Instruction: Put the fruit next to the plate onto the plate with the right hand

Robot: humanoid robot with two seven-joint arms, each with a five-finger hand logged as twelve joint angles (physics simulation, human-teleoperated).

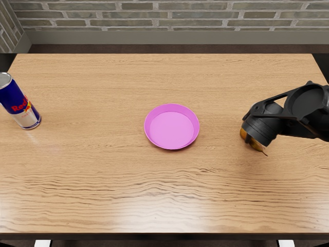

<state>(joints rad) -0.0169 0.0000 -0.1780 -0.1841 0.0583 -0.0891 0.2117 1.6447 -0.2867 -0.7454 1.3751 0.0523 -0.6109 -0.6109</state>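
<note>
At the right of the frame, the right robot hand [261, 128] sits low over the orange fruit [243, 135], probably to grasp it. I cannot tell whether it is clamped on it yet. The fruit lies on the counter [103, 175], well apart from the empty pink plate [147, 128] at centre. At far left stands a blue-and-silver can [18, 103] with red lettering beginning "Red".

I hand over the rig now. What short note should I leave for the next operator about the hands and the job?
Right robot hand: down over the fruit, to the right of the plate; a grasp cannot be confirmed.
Left robot hand: not in view.
Fruit: mostly hidden, apparently on the table.
Plate: mid-table, nothing on it.
Done: the reach.
Left: lift the fruit, carry it, set it on the plate.
</note>
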